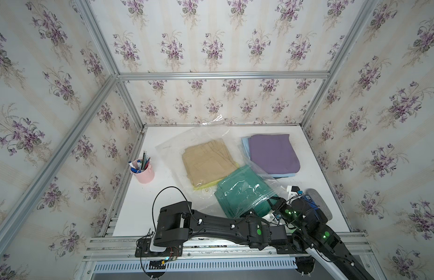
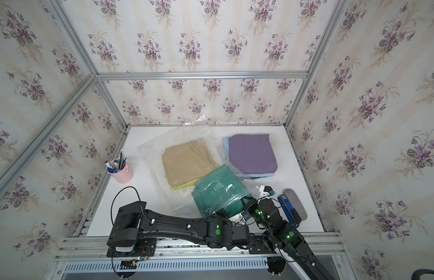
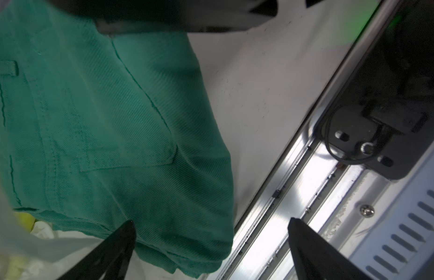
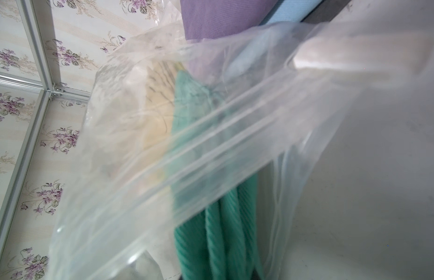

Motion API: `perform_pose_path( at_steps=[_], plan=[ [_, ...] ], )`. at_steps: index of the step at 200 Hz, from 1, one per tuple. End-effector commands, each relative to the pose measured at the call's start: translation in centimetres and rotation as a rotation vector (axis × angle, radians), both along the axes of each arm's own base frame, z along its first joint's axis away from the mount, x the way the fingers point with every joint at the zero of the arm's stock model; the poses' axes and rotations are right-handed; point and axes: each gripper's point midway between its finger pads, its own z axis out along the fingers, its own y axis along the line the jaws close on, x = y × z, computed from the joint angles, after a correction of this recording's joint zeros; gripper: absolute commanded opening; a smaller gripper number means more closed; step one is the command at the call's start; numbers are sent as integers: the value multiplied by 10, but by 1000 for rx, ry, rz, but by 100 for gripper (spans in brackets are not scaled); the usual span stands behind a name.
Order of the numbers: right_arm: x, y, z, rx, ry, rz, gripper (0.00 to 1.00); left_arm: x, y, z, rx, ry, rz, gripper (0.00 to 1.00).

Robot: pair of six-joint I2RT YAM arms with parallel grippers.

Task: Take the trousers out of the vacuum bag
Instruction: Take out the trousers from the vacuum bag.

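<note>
Floral-papered walls enclose a white counter bearing a wide crinkly transparent plastic vacuum bag. Folded teal green trousers lie half out of its mouth, right beneath the left claw, whose jaws stand spread and empty. The right claw is clenched, seemingly pinching the bag's zip edge. Beyond it, outside the bag, folded purple trousers rest on folded light blue trousers: that part looks done. Farther in from both claws, folded khaki tan trousers and a bright yellow pair remain to be taken out.
</note>
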Motion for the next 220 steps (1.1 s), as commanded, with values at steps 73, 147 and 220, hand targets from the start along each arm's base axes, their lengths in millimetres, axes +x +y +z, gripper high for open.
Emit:
perform_pose_path(
  at_steps=[73, 147, 220],
  plan=[
    [5, 1, 2, 10, -29, -10, 0, 27, 36, -35, 124, -9, 122, 100],
    [7, 0, 1, -2, -24, -17, 0, 7, 34, -42, 88, 79, 22, 100],
    [8, -1, 6, 0, -32, -27, 0, 19, 43, -56, 175, 19, 62, 95]
  ],
)
